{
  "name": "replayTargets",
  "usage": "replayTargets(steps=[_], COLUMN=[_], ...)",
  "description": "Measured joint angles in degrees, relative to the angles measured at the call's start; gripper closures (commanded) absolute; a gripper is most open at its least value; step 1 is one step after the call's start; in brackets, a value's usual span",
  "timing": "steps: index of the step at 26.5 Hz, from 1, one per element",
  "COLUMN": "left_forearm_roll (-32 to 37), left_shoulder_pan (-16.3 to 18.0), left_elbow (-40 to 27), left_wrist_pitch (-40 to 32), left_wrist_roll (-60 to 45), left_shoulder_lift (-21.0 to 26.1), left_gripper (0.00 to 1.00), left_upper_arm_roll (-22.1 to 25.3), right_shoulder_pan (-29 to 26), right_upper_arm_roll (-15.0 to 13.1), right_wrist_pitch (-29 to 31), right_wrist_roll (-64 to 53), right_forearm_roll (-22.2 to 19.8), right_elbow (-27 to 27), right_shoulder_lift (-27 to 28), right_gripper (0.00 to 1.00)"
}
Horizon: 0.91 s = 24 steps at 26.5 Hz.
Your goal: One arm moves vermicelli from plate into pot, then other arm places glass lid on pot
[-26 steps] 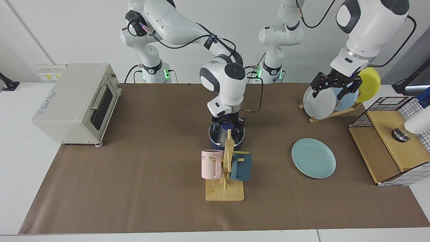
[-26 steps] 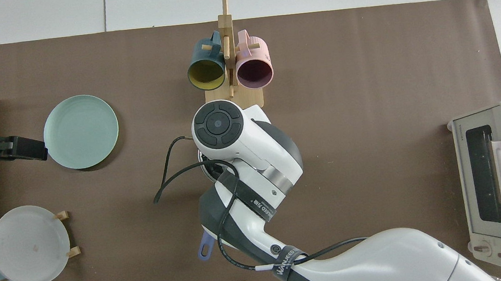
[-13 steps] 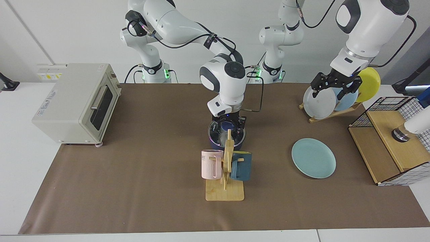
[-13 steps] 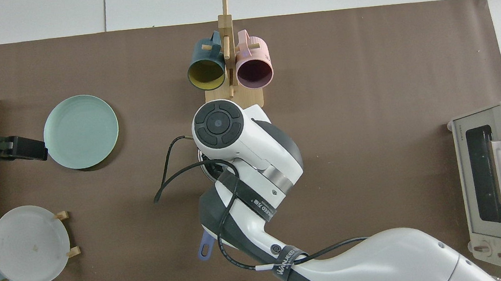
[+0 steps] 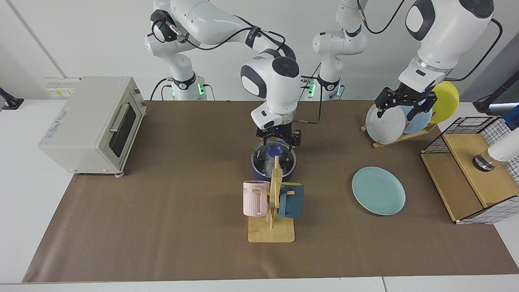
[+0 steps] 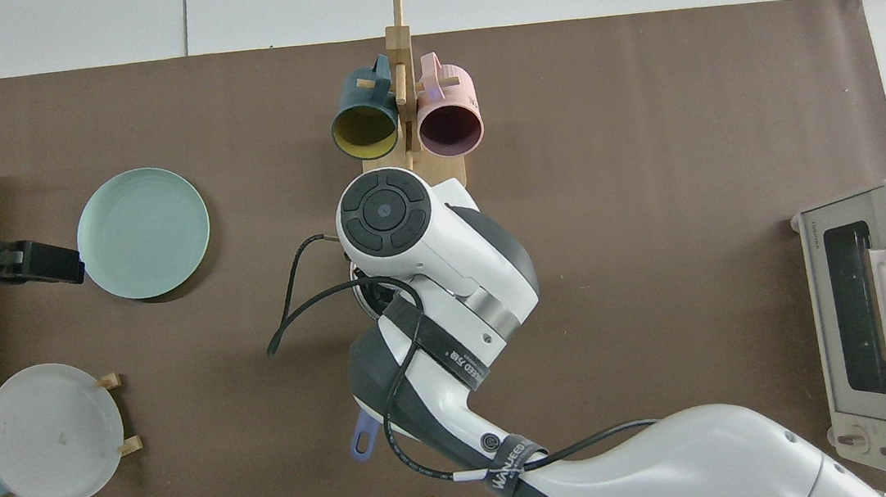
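Right gripper [image 5: 279, 140] has lifted off the glass lid [image 5: 273, 157], fingers spread, lid seated on pot [image 5: 259, 174] over vermicelli [image 5: 267, 165]; left gripper [image 5: 405, 106] waits, spread, well away; looks done

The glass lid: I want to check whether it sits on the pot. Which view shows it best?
The facing view. There the glass lid lies on the pot, blue knob under the open right gripper, a mug rack partly in front. In the top view the right arm covers nearly all of it; only the pot handle shows.
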Motion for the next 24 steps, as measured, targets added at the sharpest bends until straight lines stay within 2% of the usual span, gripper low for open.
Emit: replayTargets(steps=[8, 13, 17, 21, 24], left_forearm_roll=[0.00, 0.00, 0.00, 0.00, 0.00], left_shoulder_pan=[0.00, 0.00, 0.00, 0.00, 0.00], left_elbow=[0.00, 0.00, 0.00, 0.00, 0.00], left_wrist_pitch=[0.00, 0.00, 0.00, 0.00, 0.00], left_wrist_roll=[0.00, 0.00, 0.01, 0.01, 0.01], left_shoulder_lift=[0.00, 0.00, 0.00, 0.00, 0.00], left_gripper=[0.00, 0.00, 0.00, 0.00, 0.00], left_upper_arm_roll=[0.00, 0.00, 0.00, 0.00, 0.00], right_shoulder_pan=[-4.99, -8.65, -9.54, -9.57, -9.64], right_upper_arm_roll=[1.88, 1.30, -2.20, -8.07, -11.68], right_wrist_pitch=[-2.09, -2.44, -4.18, -5.03, -5.05], right_wrist_roll=[-6.30, -13.80, -21.09, -29.32, -34.68], right_forearm_roll=[0.15, 1.11, 3.40, 7.70, 9.02], right_elbow=[-0.40, -2.40, -3.23, -5.58, -8.12], right_shoulder_lift=[-5.66, -8.08, -9.63, -12.62, -15.28], right_gripper=[0.00, 0.00, 0.00, 0.00, 0.00])
